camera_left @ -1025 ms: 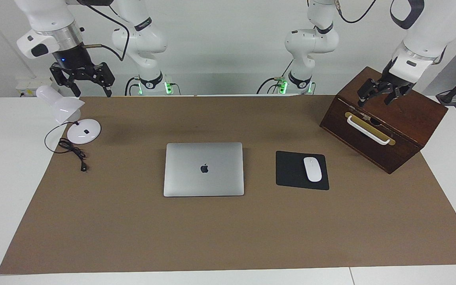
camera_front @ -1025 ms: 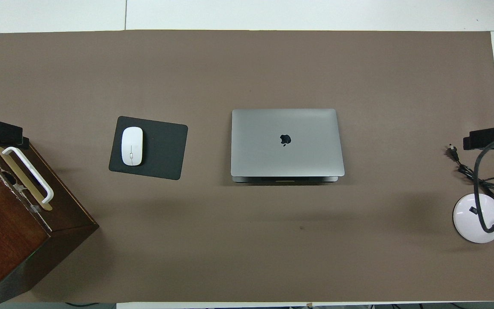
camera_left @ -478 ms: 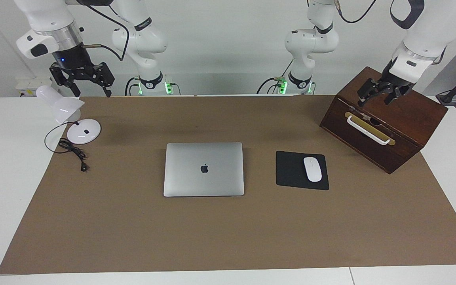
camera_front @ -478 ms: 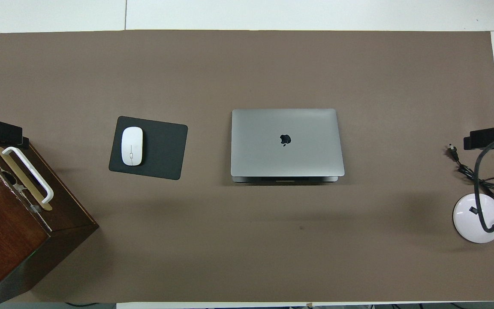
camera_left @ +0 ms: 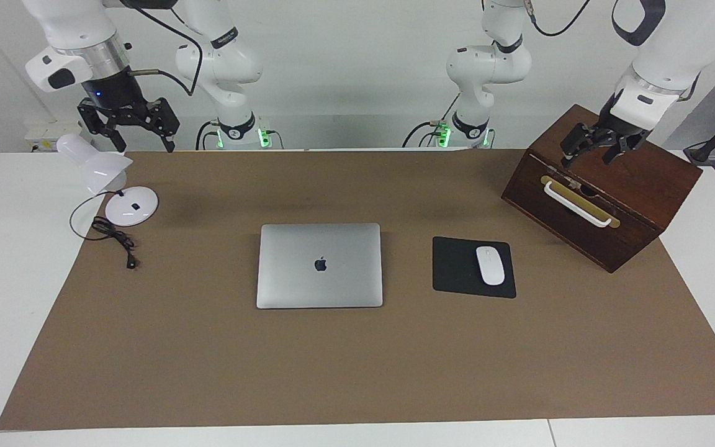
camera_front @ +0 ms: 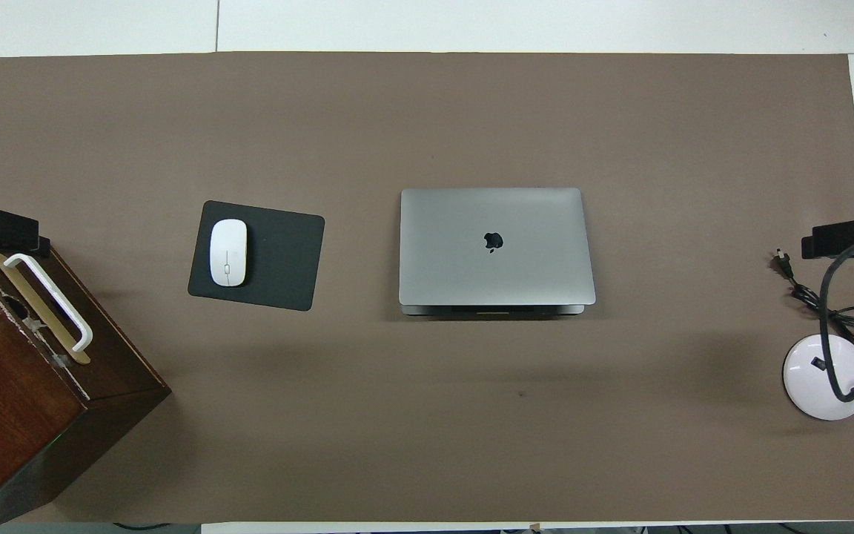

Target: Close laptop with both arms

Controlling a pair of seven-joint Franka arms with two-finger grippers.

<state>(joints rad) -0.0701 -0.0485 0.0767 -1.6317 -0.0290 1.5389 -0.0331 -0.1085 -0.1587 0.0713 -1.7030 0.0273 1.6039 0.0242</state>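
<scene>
Nothing on the surface [camera_left: 357, 372] has shifted since the earlier frames, and both arms hang where they were, waiting. Largest of the things, the wooden box [camera_left: 606, 198] sits angled at the left arm's end, its white handle [camera_left: 576, 203] facing away from the robots. Over its top hangs the left gripper [camera_left: 596, 151], jaws open and empty. At the middle of the brown mat [camera_left: 357, 360] lies the laptop [camera_left: 319, 265], lid down flat with the apple logo up, touched by neither arm. Beside it, toward the left arm's end, rests the black mousepad [camera_left: 457, 267] with the white mouse [camera_left: 490, 265] on it. At the right arm's end stands the white desk lamp [camera_left: 109, 180], its cord [camera_left: 112, 236] looped on the mat. Over the lamp hangs the right gripper [camera_left: 129, 127], jaws likewise open, holding nothing.
</scene>
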